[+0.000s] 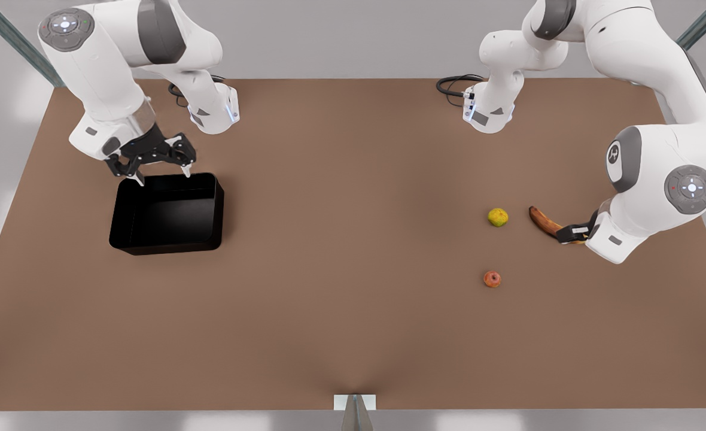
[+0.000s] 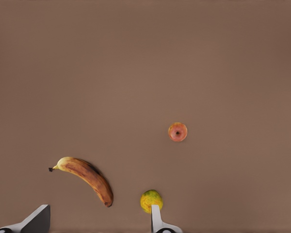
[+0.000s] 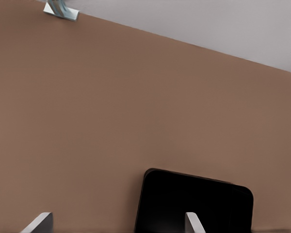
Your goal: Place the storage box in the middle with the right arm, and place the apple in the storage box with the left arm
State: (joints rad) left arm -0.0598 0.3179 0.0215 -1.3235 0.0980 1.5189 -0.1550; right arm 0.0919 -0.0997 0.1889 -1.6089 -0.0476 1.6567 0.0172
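Note:
The black storage box [image 1: 167,212] lies on the brown table at the front view's left; it also appears in the right wrist camera [image 3: 194,204]. My right gripper [image 1: 163,176] hangs open high above the table, its fingertips [image 3: 193,222] spread wide. The reddish-orange apple [image 1: 492,279] sits alone on the front view's right, also in the left wrist view [image 2: 177,131]. My left gripper [image 1: 568,234] is high above the table, well behind the apple, and open [image 2: 96,225] with nothing between its fingers.
A yellow-green fruit [image 1: 498,217] and a brown-yellow banana [image 1: 544,221] lie behind the apple. Black cables [image 1: 455,87] lie by the arm bases at the back. A metal bracket [image 1: 355,402] marks the table's front edge.

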